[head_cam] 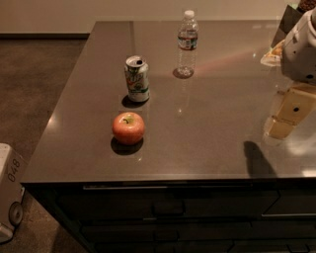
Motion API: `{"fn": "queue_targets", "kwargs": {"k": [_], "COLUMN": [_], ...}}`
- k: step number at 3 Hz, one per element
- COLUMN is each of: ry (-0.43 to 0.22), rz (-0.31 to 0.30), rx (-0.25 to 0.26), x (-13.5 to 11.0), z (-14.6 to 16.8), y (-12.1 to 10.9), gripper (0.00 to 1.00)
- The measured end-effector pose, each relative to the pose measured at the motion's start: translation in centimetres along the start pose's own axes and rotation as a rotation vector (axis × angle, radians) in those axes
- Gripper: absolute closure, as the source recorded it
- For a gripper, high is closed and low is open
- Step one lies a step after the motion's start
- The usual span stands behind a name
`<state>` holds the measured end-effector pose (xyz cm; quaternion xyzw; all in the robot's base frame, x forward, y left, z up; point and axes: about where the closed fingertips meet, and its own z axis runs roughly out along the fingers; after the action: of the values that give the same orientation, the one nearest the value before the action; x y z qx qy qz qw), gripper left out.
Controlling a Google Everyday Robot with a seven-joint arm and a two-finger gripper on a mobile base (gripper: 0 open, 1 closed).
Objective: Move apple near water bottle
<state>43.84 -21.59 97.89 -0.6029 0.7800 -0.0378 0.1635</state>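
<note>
Counter (222, 123) carries apple (128, 127), can (137, 78), water bottle (187, 44); gripper (284, 121) hovers at its right.

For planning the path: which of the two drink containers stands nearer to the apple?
The green-and-white can, just behind the apple; the clear water bottle stands farther back. The gripper is at the right edge.

It looks like an office kitchenette or break area: a long, polished dark-grey counter (212, 148) with drawers (168, 207) beneath, brown carpet (34, 84) beside it and a plain pale wall (49, 15) behind. A drink can (137, 78), a water bottle (187, 44) and an apple (128, 127) stand on top, and the robot's gripper (291, 111) hangs over the counter's right part
</note>
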Motion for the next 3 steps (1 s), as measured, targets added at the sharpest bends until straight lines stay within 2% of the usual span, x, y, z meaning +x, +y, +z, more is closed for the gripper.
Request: {"fn": "queue_targets", "kwargs": {"k": [1,2,3], "ry": [0.000,-0.011,-0.051], "rz": [0.000,-0.024,-0.076], "rx": [0.000,-0.013,-0.055], "x": [0.0,-1.5,-5.1], "z": [0.0,1.1,3.6], "y": [0.0,0.4,1.3], "gripper": [0.00,0.00,0.00]}}
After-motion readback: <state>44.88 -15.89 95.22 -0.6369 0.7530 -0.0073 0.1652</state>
